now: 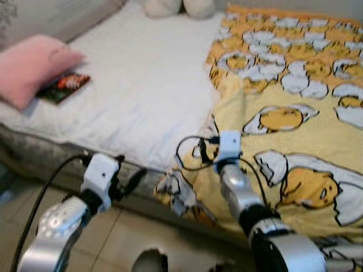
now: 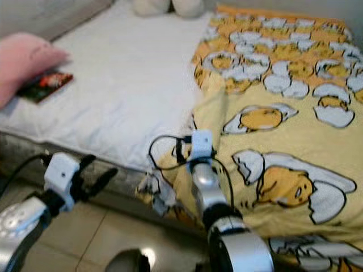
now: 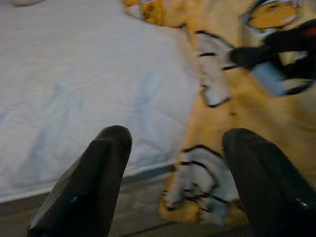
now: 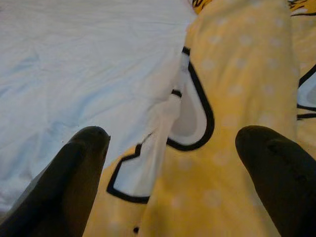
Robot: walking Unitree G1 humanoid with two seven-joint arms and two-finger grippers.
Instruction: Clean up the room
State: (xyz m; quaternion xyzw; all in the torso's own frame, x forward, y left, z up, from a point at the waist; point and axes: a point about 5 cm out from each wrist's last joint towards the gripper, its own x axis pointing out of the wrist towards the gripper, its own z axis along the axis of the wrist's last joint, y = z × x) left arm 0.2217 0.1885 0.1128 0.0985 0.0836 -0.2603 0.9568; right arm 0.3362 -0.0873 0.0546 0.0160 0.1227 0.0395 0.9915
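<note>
- Across the right half of the head views: yellow blanket (image 1: pixel 283 119) with a fried-egg cartoon print, spread over the bed and spilling over the near edge, a rumpled corner hanging toward the floor at lower centre.
- At the blanket's left border: a raised fold running from mid-frame down toward the hanging corner, seen close up in the right wrist view as a yellow ridge against white.
- Just above that fold, at centre frame: right gripper (image 4: pixel 173 163), fingers spread wide apart, nothing between them, poised over the blanket's edge where yellow meets white; contact with the cloth impossible to tell.
- At lower left of the head views: left gripper (image 3: pixel 173 187), black fingers (image 3: pixel 94 182) likewise parted and empty, held before the bed's near edge, low beside the hanging corner and apart from it.
- Over the centre and left of the bed: bare white sheet (image 1: pixel 142 85), lightly wrinkled.
- At upper left: pink pillow (image 1: pixel 31 65) lying on the sheet.
- Just beside the pillow, partly tucked under its lower edge: flat dark book (image 1: pixel 63 88) with a red and green cover.
- At the top edge, centre: two pale rounded shapes (image 1: pixel 178 7), possibly a plush toy, too cropped to tell.
- Along the bottom: tiled beige floor (image 1: pixel 113 238), silver forearms and black cables in front of it.
</note>
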